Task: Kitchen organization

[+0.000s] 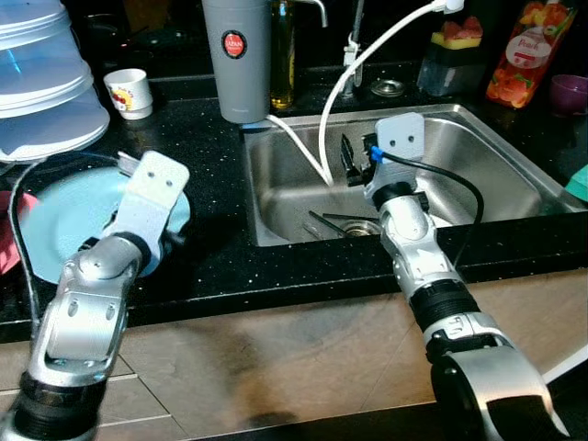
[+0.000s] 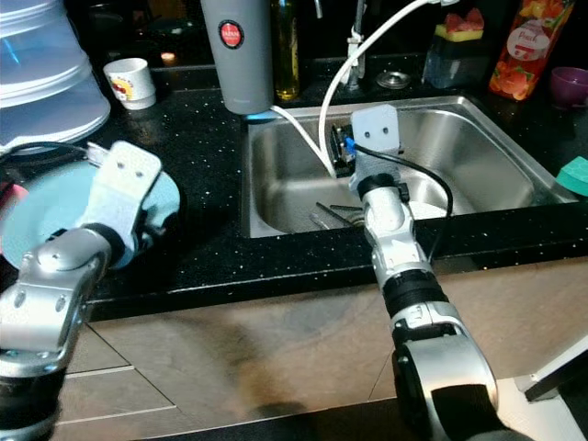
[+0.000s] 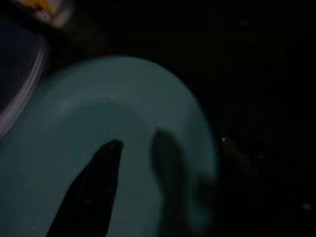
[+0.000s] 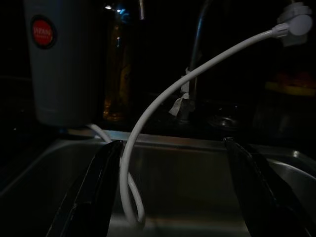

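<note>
The right gripper (image 4: 170, 190) hangs over the sink (image 1: 496, 165) with jaws released, while the left gripper (image 3: 136, 163) hovers above the blue plate (image 1: 64, 220), its jaws' state unclear.

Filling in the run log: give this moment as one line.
left gripper: over blue plate on counter | right gripper: open, over sink | white hose hangs into sink

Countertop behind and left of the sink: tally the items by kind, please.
Plates: 2, light blue plate and pink plate
Cups: 2, white cup and purple cup
Bottles: 2, oil bottle and juice bottle
Tall grey containers: 1, grey canister
Clear plastic containers: 1 stack, plastic tubs
Total: 8
</note>
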Tool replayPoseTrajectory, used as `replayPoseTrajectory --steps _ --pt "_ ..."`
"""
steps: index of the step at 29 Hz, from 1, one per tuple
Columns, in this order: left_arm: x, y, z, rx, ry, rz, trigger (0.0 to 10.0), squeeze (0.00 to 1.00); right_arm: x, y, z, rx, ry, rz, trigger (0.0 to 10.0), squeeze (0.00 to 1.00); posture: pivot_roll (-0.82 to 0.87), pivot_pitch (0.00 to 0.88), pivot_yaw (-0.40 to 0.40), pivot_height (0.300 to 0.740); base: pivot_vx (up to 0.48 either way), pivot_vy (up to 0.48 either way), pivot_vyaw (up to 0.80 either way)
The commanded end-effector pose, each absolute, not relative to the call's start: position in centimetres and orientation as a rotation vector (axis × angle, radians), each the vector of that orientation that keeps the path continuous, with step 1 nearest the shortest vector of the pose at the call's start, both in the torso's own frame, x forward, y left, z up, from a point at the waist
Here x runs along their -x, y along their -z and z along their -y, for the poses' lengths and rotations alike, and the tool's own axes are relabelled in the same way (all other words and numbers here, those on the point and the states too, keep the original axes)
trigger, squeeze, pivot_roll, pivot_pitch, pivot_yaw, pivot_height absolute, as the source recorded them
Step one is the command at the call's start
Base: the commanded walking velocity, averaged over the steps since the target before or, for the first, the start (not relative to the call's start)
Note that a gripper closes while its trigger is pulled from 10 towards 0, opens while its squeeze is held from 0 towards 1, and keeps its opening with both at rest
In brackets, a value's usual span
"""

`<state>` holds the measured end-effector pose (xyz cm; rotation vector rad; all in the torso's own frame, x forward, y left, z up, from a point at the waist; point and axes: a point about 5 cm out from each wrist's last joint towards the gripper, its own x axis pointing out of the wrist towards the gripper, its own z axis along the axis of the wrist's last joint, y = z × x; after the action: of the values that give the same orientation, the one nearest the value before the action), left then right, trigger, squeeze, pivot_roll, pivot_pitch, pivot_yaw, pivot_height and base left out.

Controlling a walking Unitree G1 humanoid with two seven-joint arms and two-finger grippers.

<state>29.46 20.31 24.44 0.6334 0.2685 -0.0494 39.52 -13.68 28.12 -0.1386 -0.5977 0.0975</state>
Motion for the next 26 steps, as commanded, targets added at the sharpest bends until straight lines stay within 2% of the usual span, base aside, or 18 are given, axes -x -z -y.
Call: replayPoseTrajectory --steps 1,11,12,13,14,15,26 --pt "-29.3 -23.2 -20.9 -0.664 0.045 -0.34 10.0 0.0 -39.5 -27.6 13.7 0.12 -0.103 0.579 10.0 0.0 0.11 0.123 0.049 0.74 0.0 0.0 0.0" --pt "-29.4 -23.3 -21.9 -0.678 0.016 -0.386 10.0 0.0 -39.5 -27.8 13.9 0.114 -0.101 0.57 10.0 0.0 0.11 0.118 0.05 0.74 0.0 0.0 0.0" --pt "-29.4 -23.3 -21.9 -0.676 0.019 -0.391 8.2 0.0 -39.5 -27.8 13.9 0.112 -0.1 0.568 10.0 0.0 0.11 0.118 0.05 0.74 0.0 0.0 0.0" --pt "-29.4 -23.3 -21.9 -0.685 0.022 -0.398 3.2 0.0 -39.5 -27.8 14.0 0.108 -0.098 0.565 10.0 0.0 0.11 0.119 0.052 0.74 0.0 0.0 0.0" --pt "-29.4 -23.3 -21.9 -0.685 0.022 -0.398 3.2 0.0 -39.5 -27.8 14.0 0.108 -0.098 0.565 10.0 0.0 0.11 0.119 0.052 0.74 0.0 0.0 0.0" --pt "-29.3 -23.2 -21.9 -0.693 0.025 -0.402 0.0 0.0 -39.6 -27.8 14.0 0.105 -0.097 0.563 10.0 0.0 0.11 0.119 0.052 0.74 0.0 0.0 0.0" --pt "-29.2 -23.2 -21.9 -0.687 0.032 -0.398 0.0 0.0 -39.7 -27.5 14.5 0.056 -0.077 0.535 10.0 0.0 0.11 0.116 0.051 0.74 0.0 0.0 0.0"
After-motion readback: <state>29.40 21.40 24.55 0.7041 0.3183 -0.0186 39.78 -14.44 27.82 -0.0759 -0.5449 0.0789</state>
